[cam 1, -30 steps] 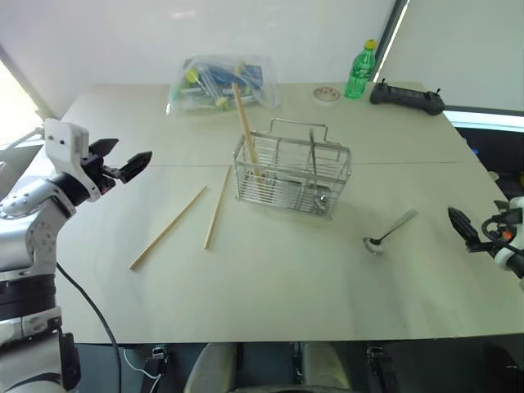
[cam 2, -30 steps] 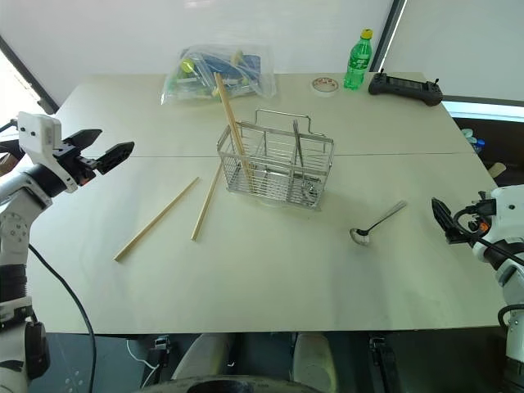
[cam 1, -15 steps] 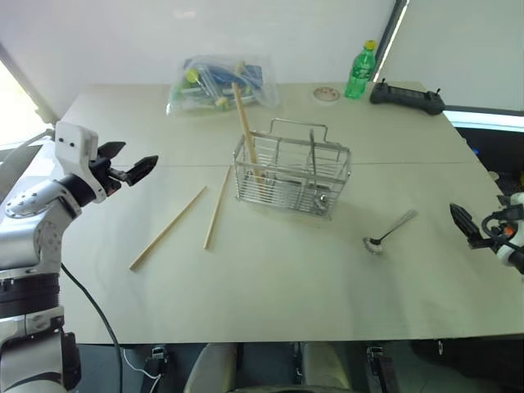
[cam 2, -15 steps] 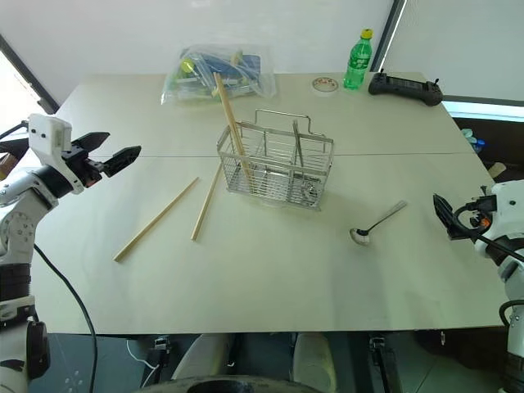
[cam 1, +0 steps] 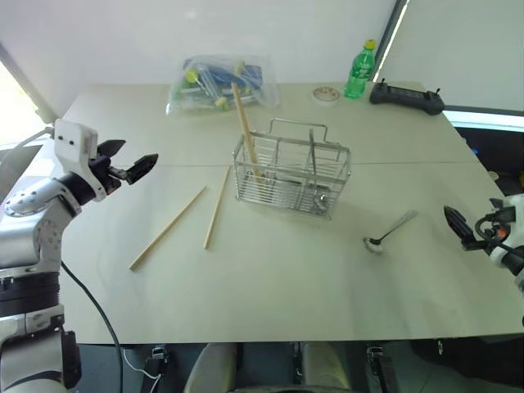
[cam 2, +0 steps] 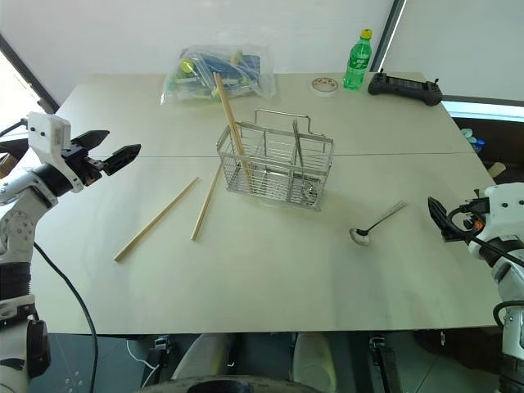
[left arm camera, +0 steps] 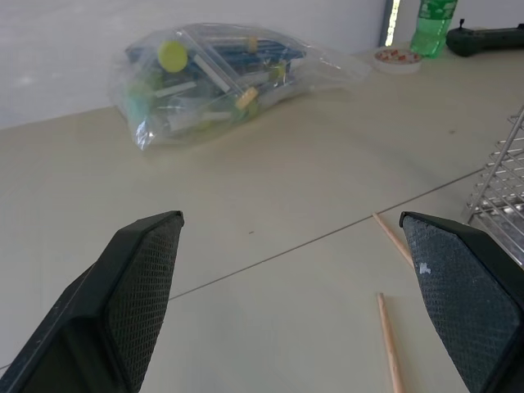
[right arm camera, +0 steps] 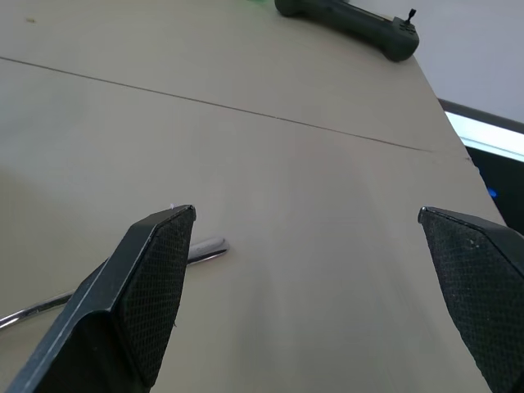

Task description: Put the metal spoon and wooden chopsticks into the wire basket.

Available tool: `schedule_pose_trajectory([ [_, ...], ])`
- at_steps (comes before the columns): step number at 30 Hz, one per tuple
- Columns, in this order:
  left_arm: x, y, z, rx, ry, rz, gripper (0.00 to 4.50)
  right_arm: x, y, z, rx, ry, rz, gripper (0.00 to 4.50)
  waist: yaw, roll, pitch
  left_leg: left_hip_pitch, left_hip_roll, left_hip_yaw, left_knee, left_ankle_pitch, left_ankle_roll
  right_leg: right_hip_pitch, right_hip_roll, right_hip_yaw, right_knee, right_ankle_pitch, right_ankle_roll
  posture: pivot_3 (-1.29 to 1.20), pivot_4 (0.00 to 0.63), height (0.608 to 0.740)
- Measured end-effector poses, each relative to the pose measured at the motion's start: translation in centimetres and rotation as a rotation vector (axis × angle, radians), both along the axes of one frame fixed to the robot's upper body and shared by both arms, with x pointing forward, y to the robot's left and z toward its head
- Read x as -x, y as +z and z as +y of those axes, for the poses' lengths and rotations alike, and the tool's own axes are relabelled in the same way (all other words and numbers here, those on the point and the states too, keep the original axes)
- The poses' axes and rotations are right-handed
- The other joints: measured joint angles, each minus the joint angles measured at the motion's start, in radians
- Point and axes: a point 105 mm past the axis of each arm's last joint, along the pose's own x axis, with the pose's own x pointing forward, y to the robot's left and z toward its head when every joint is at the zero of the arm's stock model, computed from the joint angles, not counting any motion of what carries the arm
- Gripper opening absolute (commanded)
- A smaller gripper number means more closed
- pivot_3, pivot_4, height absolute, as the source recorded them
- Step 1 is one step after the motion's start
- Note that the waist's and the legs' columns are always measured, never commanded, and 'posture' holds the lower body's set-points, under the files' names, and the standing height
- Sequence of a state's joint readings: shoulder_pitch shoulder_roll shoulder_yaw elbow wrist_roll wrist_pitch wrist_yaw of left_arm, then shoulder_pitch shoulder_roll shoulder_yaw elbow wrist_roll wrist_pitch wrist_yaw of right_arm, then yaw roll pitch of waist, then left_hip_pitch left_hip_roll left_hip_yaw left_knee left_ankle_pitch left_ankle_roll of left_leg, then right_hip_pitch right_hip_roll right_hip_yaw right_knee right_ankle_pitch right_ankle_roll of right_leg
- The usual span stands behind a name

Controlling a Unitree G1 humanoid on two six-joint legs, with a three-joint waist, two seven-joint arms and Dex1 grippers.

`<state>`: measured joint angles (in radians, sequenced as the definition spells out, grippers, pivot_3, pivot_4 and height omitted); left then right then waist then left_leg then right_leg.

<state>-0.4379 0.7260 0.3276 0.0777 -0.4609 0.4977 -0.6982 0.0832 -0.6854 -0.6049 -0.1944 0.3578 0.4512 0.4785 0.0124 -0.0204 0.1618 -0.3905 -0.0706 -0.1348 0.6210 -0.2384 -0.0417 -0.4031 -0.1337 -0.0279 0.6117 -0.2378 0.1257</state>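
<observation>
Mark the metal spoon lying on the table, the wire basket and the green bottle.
metal spoon (cam 2: 378,220): right eye view, middle of its handle.
wire basket (cam 2: 270,187): right eye view, front wire wall.
green bottle (cam 2: 356,64): right eye view, the body, below the yellow cap.

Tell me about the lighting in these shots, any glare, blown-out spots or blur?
Left eye view: daylight blows out the left edge, and the table has soft, faint shadows. Left wrist view: the near fingers look soft while the plastic bag is sharp. Right wrist view: a bright strip glares beyond the table edge.

Silver-grey jointed arms, white wrist housing (cam 1: 72,146), black textured fingers (left arm camera: 139,282), black cable
</observation>
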Motion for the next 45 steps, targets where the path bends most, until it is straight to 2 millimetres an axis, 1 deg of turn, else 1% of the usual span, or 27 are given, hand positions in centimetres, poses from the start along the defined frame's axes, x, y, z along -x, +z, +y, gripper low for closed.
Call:
schedule_pose_trajectory([
  [6, 0.0, 0.0, -0.1, -0.001, -0.005, 0.002, 4.48, -0.2, 0.4, 0.1, 0.004, 0.009, -0.012, 4.50, 0.000, 0.000, 0.000, 0.000, 0.000, 0.000, 0.000, 0.000, 0.000, 0.000, 0.000, 0.000, 0.000, 0.000, 0.000, 0.00, 0.150, 0.690],
  [8, 0.2, 0.1, -0.6, -0.003, -0.034, 0.015, 4.48, -0.4, 0.7, 0.4, 0.030, 0.043, 0.004, 4.50, 0.000, 0.000, 0.000, 0.000, 0.000, 0.000, 0.000, 0.000, 0.000, 0.000, 0.000, 0.000, 0.000, 0.000, 0.000, 0.00, 0.150, 0.690],
  [9, 0.5, 0.3, -1.2, -0.015, -0.073, 0.023, 4.48, -0.6, 1.0, 0.6, 0.054, 0.075, 0.018, 4.50, -0.001, 0.000, 0.000, 0.000, 0.000, 0.001, 0.000, 0.000, 0.000, 0.000, 0.000, 0.000, 0.000, 0.000, 0.000, 0.00, 0.150, 0.690],
  [11, 1.3, 0.9, -3.5, -0.051, -0.193, 0.031, 4.48, -1.4, 1.8, 1.2, 0.105, 0.145, 0.033, 4.50, -0.002, 0.000, 0.000, 0.000, 0.000, 0.001, 0.001, 0.000, 0.000, 0.000, 0.000, 0.000, 0.000, 0.000, 0.000, 0.00, 0.150, 0.690],
  [14, 3.2, 2.3, -7.8, -0.079, -0.425, 0.033, 4.48, -2.5, 2.5, 1.8, 0.192, 0.266, 0.085, 4.50, -0.003, 0.000, 0.001, 0.000, 0.000, 0.002, 0.002, 0.000, 0.000, 0.001, 0.000, 0.000, -0.001, 0.000, 0.000, 0.00, 0.150, 0.690],
  [16, 4.6, 2.9, -9.6, -0.089, -0.544, 0.039, 4.48, -3.0, 2.8, 2.4, 0.237, 0.343, 0.112, 4.50, -0.004, 0.000, 0.001, 0.000, 0.000, 0.002, 0.001, 0.000, 0.000, 0.001, 0.000, 0.000, -0.001, 0.000, 0.000, 0.00, 0.150, 0.690],
  [19, 7.2, 2.8, -12.2, -0.113, -0.757, 0.093, 4.48, -3.6, 2.2, 3.6, 0.316, 0.504, 0.196, 4.50, -0.009, 0.001, 0.002, 0.000, 0.000, 0.003, 0.000, 0.000, 0.000, 0.001, 0.000, 0.000, -0.001, 0.000, 0.000, 0.00, 0.150, 0.690],
  [20, 7.9, 2.7, -13.0, -0.113, -0.821, 0.113, 4.48, -3.8, 1.9, 4.1, 0.335, 0.563, 0.228, 4.50, -0.010, 0.001, 0.002, 0.000, 0.000, 0.003, 0.001, 0.000, 0.000, 0.001, 0.000, 0.000, -0.001, 0.000, 0.000, 0.00, 0.150, 0.690],
  [22, 8.5, 2.7, -14.1, -0.114, -0.904, 0.138, 4.48, -4.1, 1.3, 5.0, 0.366, 0.654, 0.280, 4.50, -0.013, 0.001, 0.002, 0.000, 0.000, 0.003, 0.001, 0.000, 0.000, 0.001, 0.000, 0.000, -0.001, 0.000, 0.000, 0.00, 0.150, 0.690],
  [26, 9.1, 2.4, -15.5, -0.133, -1.006, 0.171, 4.48, -4.4, -0.6, 6.0, 0.427, 0.804, 0.399, 4.50, -0.022, 0.001, 0.002, 0.000, 0.000, 0.003, 0.002, 0.000, 0.000, 0.002, 0.000, 0.000, -0.001, 0.000, 0.000, 0.00, 0.150, 0.690],
  [29, 9.6, 1.9, -16.2, -0.151, -1.069, 0.202, 4.48, -4.6, -1.9, 6.0, 0.472, 0.889, 0.487, 4.50, -0.025, 0.001, 0.003, 0.000, -0.001, 0.003, 0.002, 0.000, 0.000, 0.002, 0.000, 0.000, -0.001, 0.000, 0.000, 0.00, 0.150, 0.690],
  [33, 9.9, 1.6, -16.9, -0.165, -1.118, 0.213, 4.48, -5.2, -2.3, 6.1, 0.569, 0.992, 0.578, 4.50, -0.029, 0.001, 0.005, 0.001, -0.001, 0.003, 0.001, 0.000, 0.000, 0.001, 0.000, 0.000, -0.001, 0.000, 0.000, 0.00, 0.150, 0.690],
  [36, 9.9, 1.5, -17.0, -0.170, -1.127, 0.215, 4.48, -5.8, -2.8, 6.3, 0.624, 1.054, 0.641, 4.50, -0.030, 0.001, 0.005, 0.001, -0.001, 0.003, 0.000, 0.000, 0.000, 0.001, 0.001, 0.000, -0.001, 0.000, 0.000, 0.00, 0.150, 0.690],
  [40, 9.8, 1.5, -17.1, -0.175, -1.121, 0.209, 4.48, -6.7, -3.4, 7.4, 0.632, 1.118, 0.668, 4.50, -0.030, 0.001, 0.006, 0.001, -0.001, 0.003, 0.000, 0.000, 0.000, 0.001, 0.001, 0.000, -0.001, 0.000, 0.001, 0.00, 0.150, 0.690],
  [45, 9.7, 1.5, -17.1, -0.176, -1.110, 0.209, 4.48, -6.5, -4.3, 8.0, 0.648, 1.202, 0.731, 4.50, -0.025, 0.001, 0.006, 0.001, -0.002, 0.002, 0.000, 0.000, 0.000, 0.002, 0.001, 0.000, -0.001, 0.002, 0.003, 0.00, 0.150, 0.690],
])
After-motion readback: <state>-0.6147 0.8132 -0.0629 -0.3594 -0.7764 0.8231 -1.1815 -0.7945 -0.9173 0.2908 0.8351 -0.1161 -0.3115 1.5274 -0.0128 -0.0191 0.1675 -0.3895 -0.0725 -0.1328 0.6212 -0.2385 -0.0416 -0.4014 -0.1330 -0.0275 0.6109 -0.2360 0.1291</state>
